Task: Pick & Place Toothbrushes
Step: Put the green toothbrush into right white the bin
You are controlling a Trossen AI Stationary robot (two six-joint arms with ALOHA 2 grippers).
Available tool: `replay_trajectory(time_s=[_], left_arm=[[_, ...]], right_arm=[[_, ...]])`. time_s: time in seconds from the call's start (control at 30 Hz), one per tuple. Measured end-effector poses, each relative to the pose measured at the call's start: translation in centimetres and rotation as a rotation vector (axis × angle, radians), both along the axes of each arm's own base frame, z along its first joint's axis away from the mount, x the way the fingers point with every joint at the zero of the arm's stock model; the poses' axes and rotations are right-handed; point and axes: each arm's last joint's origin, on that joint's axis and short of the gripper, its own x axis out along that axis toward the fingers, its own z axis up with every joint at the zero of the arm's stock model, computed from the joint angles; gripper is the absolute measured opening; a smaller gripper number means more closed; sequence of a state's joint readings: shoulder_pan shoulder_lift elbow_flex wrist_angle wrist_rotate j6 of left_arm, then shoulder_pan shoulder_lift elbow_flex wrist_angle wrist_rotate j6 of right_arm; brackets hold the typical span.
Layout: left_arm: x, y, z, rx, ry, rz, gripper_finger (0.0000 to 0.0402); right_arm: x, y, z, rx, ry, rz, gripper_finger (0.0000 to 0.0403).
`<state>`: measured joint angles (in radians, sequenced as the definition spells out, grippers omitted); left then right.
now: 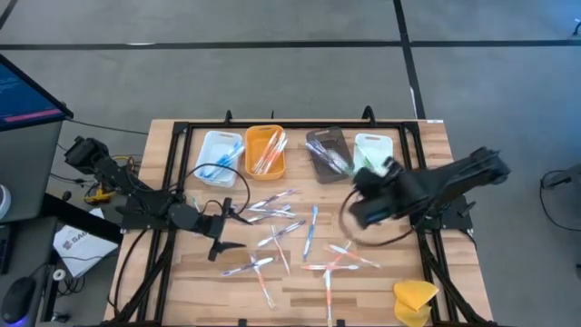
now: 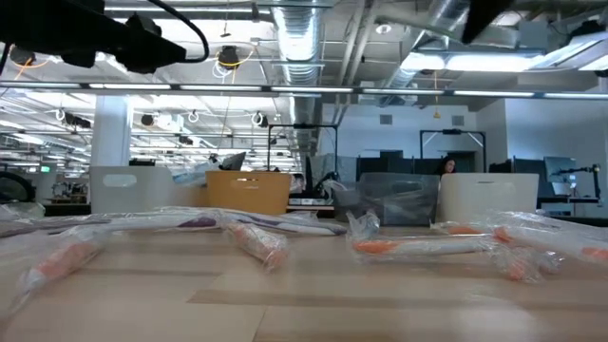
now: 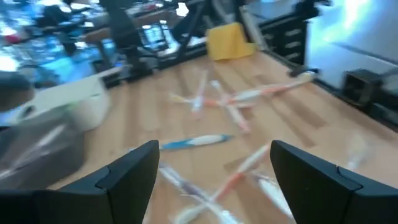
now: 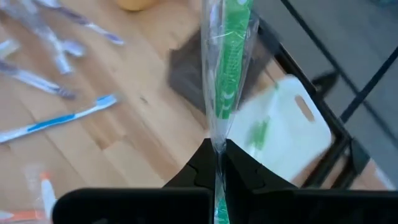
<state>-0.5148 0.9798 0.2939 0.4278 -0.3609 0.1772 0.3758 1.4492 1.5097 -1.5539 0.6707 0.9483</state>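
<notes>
My right claw [image 4: 217, 163] is clenched on a green toothbrush [image 4: 230, 62] sealed in a clear wrapper; the pinch sits partway along the wrapped brush, and the brush stands up from my fingers, its green handle showing through the crinkled film. I hold it above the far right part of the table [image 1: 182, 282], near the white tray [image 1: 372, 150] and the dark tray [image 1: 327, 153]. The white tray already has something green lying in it.

My left claw [image 1: 221, 243] hangs released, fingers [image 3: 134, 171] spread wide, over the left-centre of the table, gripping nothing.

The rest of the toothbrushes [image 1: 290, 236] lie scattered across the middle of the wood, crossing one another at loose angles. They are thin wrapped sticks: a blue-handled one [image 1: 310, 229] near the centre, several with orange-red handles toward the near edge, others pale or clear. More brushes rest in the far row of trays: blue ones in the pale blue tray [image 1: 218, 156], orange and white ones in the orange tray [image 1: 265, 150].

A yellow sponge-like lump [image 1: 414, 300] sits at the near right corner.
</notes>
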Motion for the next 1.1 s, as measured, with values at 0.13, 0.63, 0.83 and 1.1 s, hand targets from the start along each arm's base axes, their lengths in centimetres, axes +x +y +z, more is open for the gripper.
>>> replay_trajectory(time_s=[0.13,0.63,0.83,1.1], left_arm=[[-0.1,0.3,0.2,0.011,-0.02,0.067,0.0301],[0.1,0.7,0.4,-0.014,-0.021,0.03,0.0301],[0.3,1.3,0.6,-0.024,-0.03,0.045,0.0301],[0.2,1.4,0.0,0.001,0.021,0.047,0.0301]], right_arm=[[-4.5,-2.1,-1.1,0.038,-0.088,-0.109,0.0002],[-7.6,-12.6,-5.3,0.192,-0.334,-0.304,0.0002],[-7.4,-16.9,-9.0,0.36,-0.189,-0.351,0.0004],[-7.2,-18.9,-13.4,0.5,-0.154,-0.346,0.0005]])
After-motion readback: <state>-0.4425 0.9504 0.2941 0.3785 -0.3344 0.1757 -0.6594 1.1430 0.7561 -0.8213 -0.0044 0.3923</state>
